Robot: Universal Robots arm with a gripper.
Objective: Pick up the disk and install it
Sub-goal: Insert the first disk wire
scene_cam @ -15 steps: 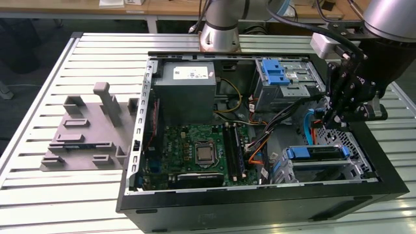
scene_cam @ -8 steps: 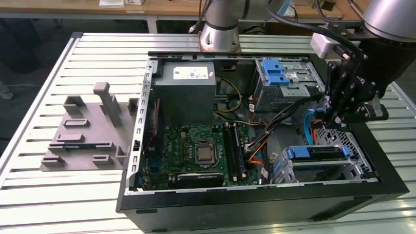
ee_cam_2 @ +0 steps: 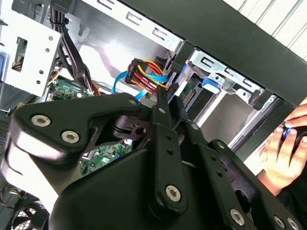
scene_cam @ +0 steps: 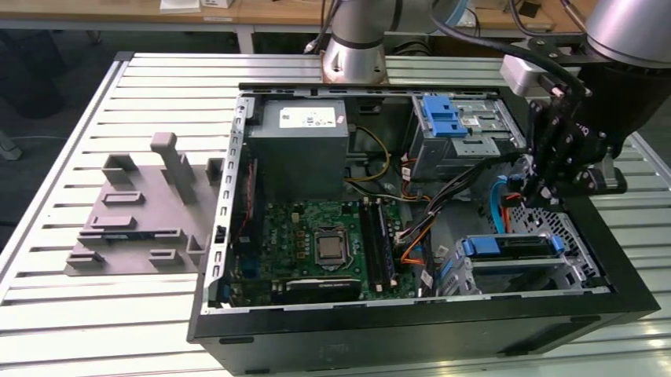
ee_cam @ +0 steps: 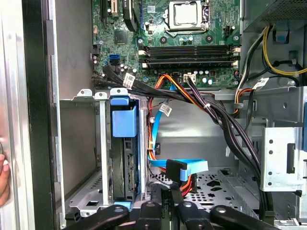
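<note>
— Disk point(scene_cam: 514, 246) position, please: where did it sit?

— It stood on edge inside the drive cage point(scene_cam: 571, 271) at the corner of the computer case point(scene_cam: 419, 334), on the exterior view's right. In the first wrist view the disk point(ee_cam: 123, 122) had its blue bracket facing up, pressed close against the cage's silver rails point(ee_cam: 103, 143) on one side. An open bay lay between those rails and the case wall.

— And the gripper point(scene_cam: 535, 196)?

— It hung just above the cage, near the disk but apart from it. In both wrist views the fingertips point(ee_cam_2: 163, 103) were drawn together, and nothing was between them. The gripper point(ee_cam: 169, 203) hovered over the perforated floor of the case.

— How much room was around it?

— Tight. A blue flat cable point(ee_cam: 180, 167) curled just beside the fingers, and a black cable bundle point(ee_cam: 225, 124) ran across near it. The case's black rim point(ee_cam_2: 230, 38) closed off one side. Toward the motherboard point(scene_cam: 325, 243) the space was more open.

— Anything outside the case?

— A person's hand point(ee_cam_2: 283, 153) rested just beyond the black rim. A grey fixture point(scene_cam: 141, 212) sat on the slatted table point(scene_cam: 63, 314), well apart, on the exterior view's left.
</note>
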